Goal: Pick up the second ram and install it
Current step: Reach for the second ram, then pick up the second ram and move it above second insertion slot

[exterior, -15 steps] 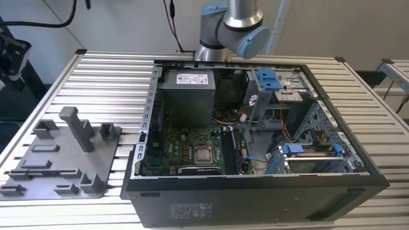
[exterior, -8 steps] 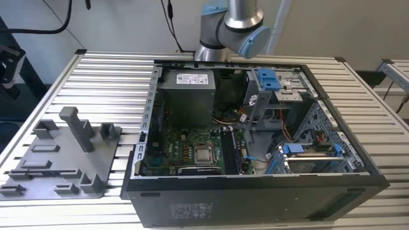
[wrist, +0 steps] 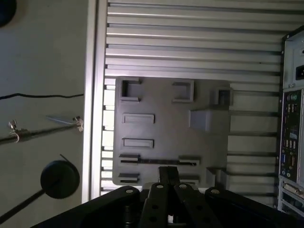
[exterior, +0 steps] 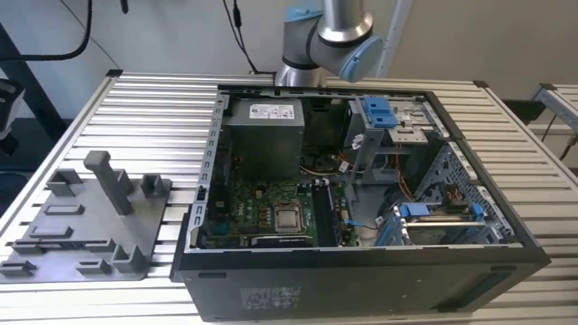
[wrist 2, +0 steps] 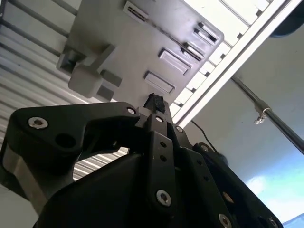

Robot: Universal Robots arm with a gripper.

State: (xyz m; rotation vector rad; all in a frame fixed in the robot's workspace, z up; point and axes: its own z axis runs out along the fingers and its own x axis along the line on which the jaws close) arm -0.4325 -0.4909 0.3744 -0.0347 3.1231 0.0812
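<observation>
Nothing legible from where I stand: the white label [exterior: 275, 110] on the power supply [exterior: 262, 139] inside the computer case [exterior: 361, 288], and the pale print [exterior: 271, 296] on the case's near outer wall, are too small to read

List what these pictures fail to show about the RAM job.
Exterior view: the arm is cut off by the top edge.
Exterior view: the memory slots are too small and dark to tell if filled.
First wrist view: the gripper covers one edge of the grey tray.
First wrist view: the tray's dark strip is too thin to tell stick from groove.
</observation>
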